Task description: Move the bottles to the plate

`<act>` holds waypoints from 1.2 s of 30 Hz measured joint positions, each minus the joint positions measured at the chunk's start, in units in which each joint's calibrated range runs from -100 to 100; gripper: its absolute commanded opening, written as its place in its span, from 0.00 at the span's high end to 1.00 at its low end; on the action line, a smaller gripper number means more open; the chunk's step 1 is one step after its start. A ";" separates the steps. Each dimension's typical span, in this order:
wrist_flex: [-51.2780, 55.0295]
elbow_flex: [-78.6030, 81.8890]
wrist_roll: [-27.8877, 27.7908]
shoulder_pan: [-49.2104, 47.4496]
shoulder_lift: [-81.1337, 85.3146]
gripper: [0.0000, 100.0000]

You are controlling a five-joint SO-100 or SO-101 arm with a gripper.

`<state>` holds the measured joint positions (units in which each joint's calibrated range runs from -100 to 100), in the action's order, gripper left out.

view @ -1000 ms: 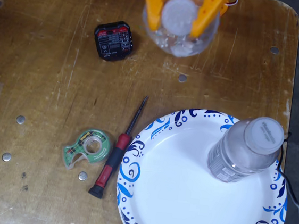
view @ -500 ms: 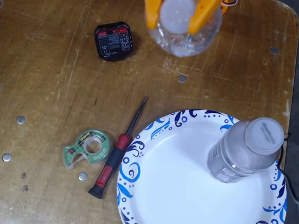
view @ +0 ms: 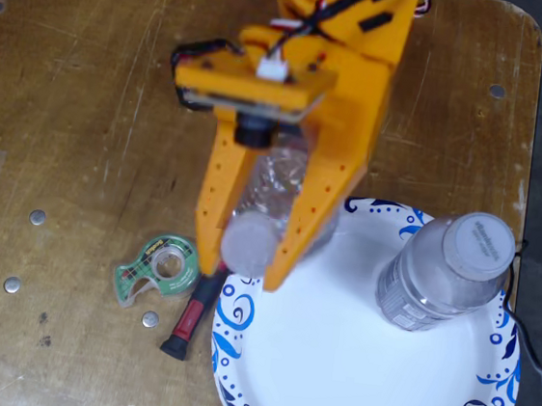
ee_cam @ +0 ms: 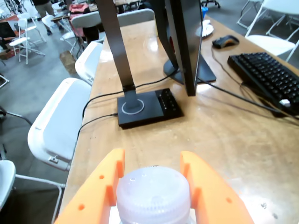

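Note:
My orange gripper [view: 242,263] is shut on the neck of a crinkled clear bottle [view: 277,189], fingers on either side of its white cap. It hangs raised and tilted over the left rim of the white plate [view: 332,365] with blue swirls. In the wrist view the cap of this bottle [ee_cam: 153,193] sits tight between the two orange fingers of the gripper [ee_cam: 153,158]. A second clear bottle [view: 448,270] with a white cap stands upright on the plate's right side.
A green tape dispenser [view: 160,269] and a red-handled screwdriver [view: 191,316] lie left of the plate. A black tester [view: 181,58] peeks out behind the arm. The table's right edge [view: 532,143] runs close to the plate. A lamp base [ee_cam: 145,107] and a keyboard [ee_cam: 266,74] show in the wrist view.
The gripper has carried the crinkled bottle from the table's far edge toward the camera to the plate's left rim, lowered and tilted. The other bottle has not moved.

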<state>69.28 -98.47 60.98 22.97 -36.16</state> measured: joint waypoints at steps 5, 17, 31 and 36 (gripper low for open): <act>-7.32 0.00 2.60 -3.19 -8.22 0.99; -33.45 0.09 3.80 -4.47 -24.24 0.99; -63.32 0.18 3.80 -4.19 -39.09 0.99; -72.17 0.18 3.80 -4.10 -41.11 0.99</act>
<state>-2.89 -98.29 64.78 18.87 -77.27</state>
